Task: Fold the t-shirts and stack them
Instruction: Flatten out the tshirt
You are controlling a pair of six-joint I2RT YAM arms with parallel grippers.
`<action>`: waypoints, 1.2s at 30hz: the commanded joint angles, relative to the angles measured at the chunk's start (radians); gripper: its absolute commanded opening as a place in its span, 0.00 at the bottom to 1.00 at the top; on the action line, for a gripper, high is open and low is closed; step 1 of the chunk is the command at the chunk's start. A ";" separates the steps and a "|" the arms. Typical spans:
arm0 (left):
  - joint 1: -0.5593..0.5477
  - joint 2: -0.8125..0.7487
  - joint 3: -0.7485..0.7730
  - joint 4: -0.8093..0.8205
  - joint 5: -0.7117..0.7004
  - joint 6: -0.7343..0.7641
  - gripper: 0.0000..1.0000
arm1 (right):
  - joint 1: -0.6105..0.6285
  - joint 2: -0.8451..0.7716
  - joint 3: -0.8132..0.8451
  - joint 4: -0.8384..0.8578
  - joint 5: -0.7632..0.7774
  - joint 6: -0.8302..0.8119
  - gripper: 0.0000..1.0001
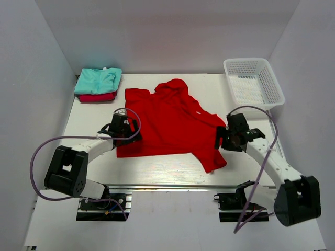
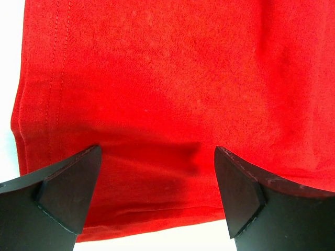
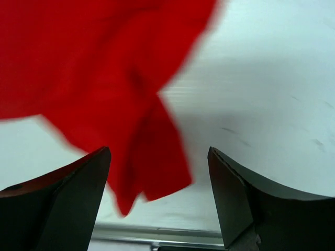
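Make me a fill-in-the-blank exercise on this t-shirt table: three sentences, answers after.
1. The white basket stands at the table's far ____ corner.
2. The folded mint t-shirt lies on the crimson t-shirt, a stack of ____ shirts.
3. At the edges of the spread red t-shirt, the left gripper and the right gripper both have their jaws ____.

Missing words: right; two; open.

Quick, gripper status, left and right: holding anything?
Left gripper: open, over the red t-shirt, holding nothing.
Right gripper: open, beside the same shirt's edge, holding nothing.
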 commanded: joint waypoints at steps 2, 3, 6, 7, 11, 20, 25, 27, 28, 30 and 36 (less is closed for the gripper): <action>0.007 0.007 -0.004 -0.079 -0.032 0.025 0.99 | 0.053 -0.134 0.066 0.078 -0.420 -0.196 0.81; 0.007 -0.005 0.010 -0.070 -0.023 0.025 0.99 | 0.076 -0.131 0.067 0.075 -0.482 -0.198 0.79; -0.002 -0.033 0.067 -0.079 0.006 0.065 0.99 | 0.144 -0.070 0.087 0.060 -0.567 -0.198 0.78; -0.002 -0.042 0.078 -0.079 0.007 0.065 0.99 | 0.177 -0.047 0.083 0.080 -0.576 -0.198 0.78; -0.002 -0.117 0.099 -0.126 0.008 0.076 0.99 | 0.251 0.024 0.078 0.072 -0.564 -0.210 0.72; -0.002 -0.346 -0.002 -0.222 -0.015 0.029 0.99 | 0.334 0.186 0.005 0.033 -0.230 -0.072 0.66; -0.002 -0.400 -0.068 -0.222 -0.001 -0.005 0.99 | 0.343 0.286 -0.041 0.041 -0.119 0.011 0.64; -0.002 -0.400 -0.068 -0.222 -0.001 -0.005 0.99 | 0.353 0.304 -0.063 0.069 -0.156 0.022 0.51; -0.002 -0.400 -0.077 -0.222 -0.001 -0.005 0.99 | 0.360 0.318 -0.065 0.084 -0.164 0.022 0.41; -0.002 -0.400 -0.077 -0.222 -0.001 -0.005 0.99 | 0.380 0.329 -0.043 0.089 -0.190 0.029 0.08; -0.002 -0.390 -0.068 -0.213 -0.001 -0.005 0.99 | 0.414 0.245 0.059 0.026 -0.369 0.031 0.00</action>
